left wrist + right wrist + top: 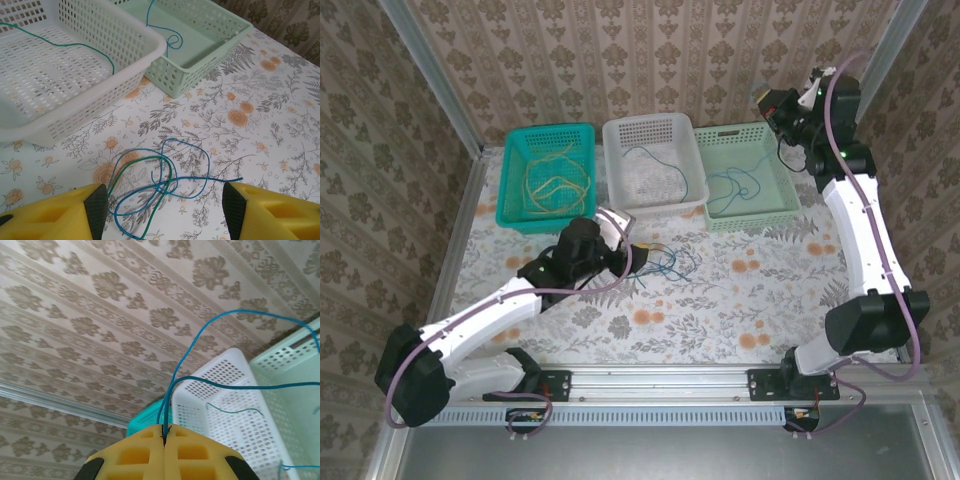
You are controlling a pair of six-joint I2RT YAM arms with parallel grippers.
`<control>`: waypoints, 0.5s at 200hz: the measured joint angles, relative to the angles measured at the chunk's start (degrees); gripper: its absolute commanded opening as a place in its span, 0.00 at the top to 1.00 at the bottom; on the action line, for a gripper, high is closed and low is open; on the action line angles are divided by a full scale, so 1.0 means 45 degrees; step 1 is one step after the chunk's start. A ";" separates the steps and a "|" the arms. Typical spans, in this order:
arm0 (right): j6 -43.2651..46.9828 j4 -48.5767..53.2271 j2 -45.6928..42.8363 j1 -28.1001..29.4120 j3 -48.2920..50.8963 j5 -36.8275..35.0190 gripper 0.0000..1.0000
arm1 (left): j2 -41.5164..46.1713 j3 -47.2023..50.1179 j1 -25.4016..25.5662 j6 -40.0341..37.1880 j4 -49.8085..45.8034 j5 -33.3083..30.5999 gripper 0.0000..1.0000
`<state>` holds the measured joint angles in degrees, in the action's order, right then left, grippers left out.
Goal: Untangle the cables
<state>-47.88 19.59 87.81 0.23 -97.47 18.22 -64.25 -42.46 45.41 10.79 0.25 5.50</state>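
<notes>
Top external, upper left: yellow cables [552, 180] in teal basket [548, 130], green cable [665, 165] in white basket [650, 122], blue cable [738, 183] in pale green basket [735, 130]. Left wrist, lower centre: blue-green tangle [160, 185] on table [280, 100], unsorted, between spread jaws of left gripper [162, 210]. Right wrist, bottom: right gripper [165, 437] pinching blue cable. Judged mostly done.

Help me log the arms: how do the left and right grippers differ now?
The left gripper is open; the right gripper is shut on a blue cable. The left gripper sits low over tangled cables on the table; the right gripper is raised toward the wall. Both have yellow fingers.
</notes>
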 measured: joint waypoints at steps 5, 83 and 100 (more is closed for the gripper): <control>0.0126 0.0160 0.0117 0.0000 0.0000 -0.0005 1.00 | 0.0049 0.0019 -0.0005 0.0000 -0.0010 -0.0024 0.35; 0.1889 0.1928 0.1681 -0.0393 -0.0636 -0.0330 1.00 | 0.0204 0.0102 -0.0024 0.0029 -0.0141 -0.0233 0.35; 0.2186 0.2225 0.2482 -0.0427 -0.0763 -0.0330 1.00 | 0.0151 0.0102 -0.0024 0.0034 -0.0146 -0.0233 0.35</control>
<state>-38.04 29.61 98.98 -1.69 -100.90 16.73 -63.57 -42.00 45.30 10.94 -0.40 4.45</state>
